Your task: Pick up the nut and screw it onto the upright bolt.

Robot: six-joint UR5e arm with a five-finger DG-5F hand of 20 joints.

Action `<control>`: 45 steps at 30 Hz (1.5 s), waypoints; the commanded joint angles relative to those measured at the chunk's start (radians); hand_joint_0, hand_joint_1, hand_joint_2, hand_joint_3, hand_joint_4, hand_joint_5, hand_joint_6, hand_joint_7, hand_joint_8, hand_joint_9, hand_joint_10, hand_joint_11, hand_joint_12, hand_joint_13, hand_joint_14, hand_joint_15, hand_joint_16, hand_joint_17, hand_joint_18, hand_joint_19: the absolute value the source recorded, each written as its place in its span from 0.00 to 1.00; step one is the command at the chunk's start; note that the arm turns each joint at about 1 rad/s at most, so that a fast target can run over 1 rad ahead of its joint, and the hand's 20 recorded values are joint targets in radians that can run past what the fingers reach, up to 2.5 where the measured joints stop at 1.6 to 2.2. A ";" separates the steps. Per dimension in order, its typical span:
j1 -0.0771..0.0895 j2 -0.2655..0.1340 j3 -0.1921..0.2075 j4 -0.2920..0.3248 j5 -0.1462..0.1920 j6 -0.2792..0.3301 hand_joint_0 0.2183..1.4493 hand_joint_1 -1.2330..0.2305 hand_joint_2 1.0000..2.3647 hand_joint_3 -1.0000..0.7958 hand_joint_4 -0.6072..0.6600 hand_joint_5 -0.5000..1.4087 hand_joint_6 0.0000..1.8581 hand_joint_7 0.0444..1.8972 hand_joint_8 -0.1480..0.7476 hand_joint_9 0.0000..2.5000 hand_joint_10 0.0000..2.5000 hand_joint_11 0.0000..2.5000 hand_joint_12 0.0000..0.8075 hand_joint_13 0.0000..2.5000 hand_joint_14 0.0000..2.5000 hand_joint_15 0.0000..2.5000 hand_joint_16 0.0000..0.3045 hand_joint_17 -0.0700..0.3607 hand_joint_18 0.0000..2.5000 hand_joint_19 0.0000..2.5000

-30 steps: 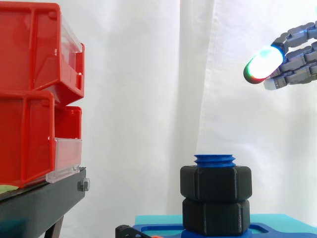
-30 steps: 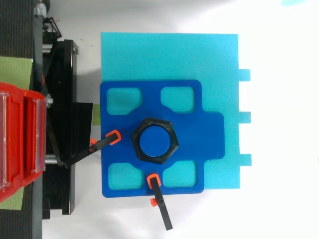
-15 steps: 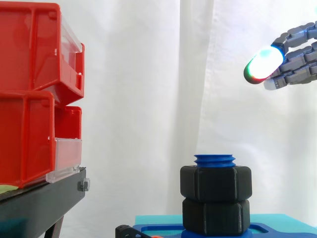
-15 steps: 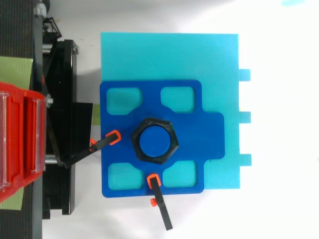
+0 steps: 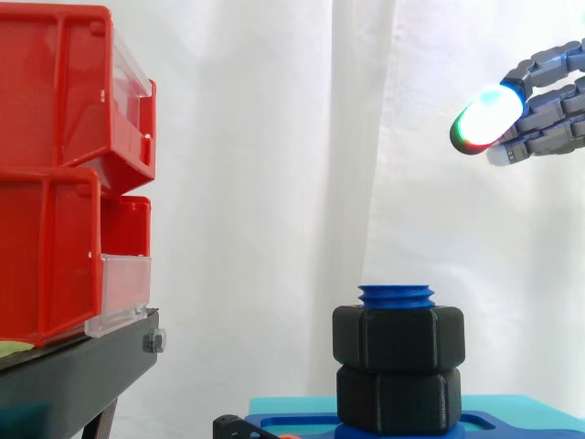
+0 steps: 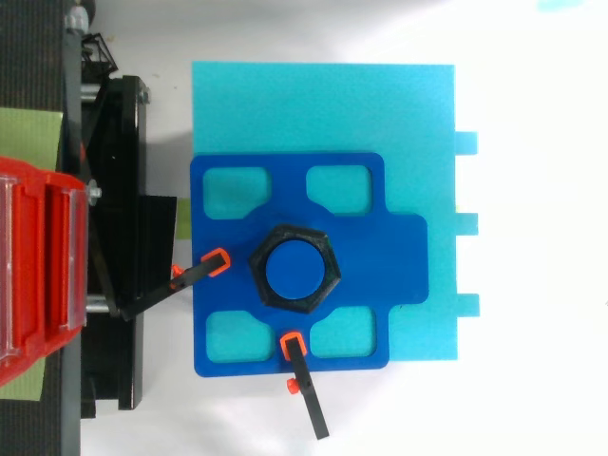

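Side and top views, one station.

- White curtain (image 5: 274, 137) backs the whole scene.
- Red bins (image 5: 55, 183) are stacked at the left on a black stand (image 5: 73, 375). The lower ones have clear fronts. In the top view they sit well left of the work.
- Cyan sheet (image 6: 323, 104) lies flat to the right of the stand, with small tabs along its right edge.
- Blue plate (image 6: 399, 256) with four rounded cut-outs lies on the sheet's lower left part.
- Black hex block (image 5: 398, 398) rests on the plate at its middle.
- Nut (image 5: 398, 338), black and hexagonal, sits threaded on the bolt directly above the block and touches it.
- Bolt (image 5: 397, 294), blue, stands upright. Its threaded tip shows just above the nut. From above, its round top fills the nut's ring.
- Hand (image 5: 548, 114) hangs high at the right edge, well apart from nut and bolt, with the curtain showing between them. Its fingers are loosely extended and grasp nothing. One fingertip (image 5: 484, 114) glows white, green and red, pointing left.
- Clamps (image 6: 306, 385), black bars with orange tips, lie low. One touches the plate's left edge, the other its bottom edge, both beside the nut but apart from it.
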 commanded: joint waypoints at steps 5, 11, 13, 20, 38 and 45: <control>0.000 0.000 0.000 0.000 0.000 0.000 0.20 0.65 0.00 0.28 0.51 0.14 0.27 0.35 0.36 0.07 0.00 0.00 0.40 0.08 0.00 0.00 0.13 0.37 0.00 0.00; 0.000 0.000 0.000 0.000 0.000 0.000 0.20 0.65 0.00 0.28 0.51 0.14 0.27 0.35 0.35 0.07 0.00 0.00 0.40 0.07 0.00 0.00 0.13 0.37 0.00 0.00; 0.000 0.000 0.000 0.000 0.000 0.000 0.20 0.65 0.00 0.28 0.51 0.14 0.27 0.34 0.36 0.07 0.00 0.00 0.40 0.07 0.00 0.00 0.13 0.37 0.00 0.00; 0.000 0.000 0.000 0.000 0.000 0.000 0.20 0.65 0.00 0.28 0.51 0.14 0.27 0.32 0.36 0.07 0.00 0.00 0.40 0.08 0.00 0.00 0.13 0.37 0.00 0.00; 0.000 0.000 0.000 0.000 0.000 0.000 0.20 0.65 0.00 0.28 0.51 0.14 0.27 0.34 0.36 0.07 0.00 0.00 0.40 0.08 0.00 0.00 0.13 0.37 0.00 0.00; 0.000 0.000 0.000 0.000 0.000 0.000 0.20 0.65 0.00 0.28 0.51 0.14 0.27 0.32 0.36 0.07 0.00 0.00 0.40 0.08 0.00 0.00 0.13 0.37 0.00 0.00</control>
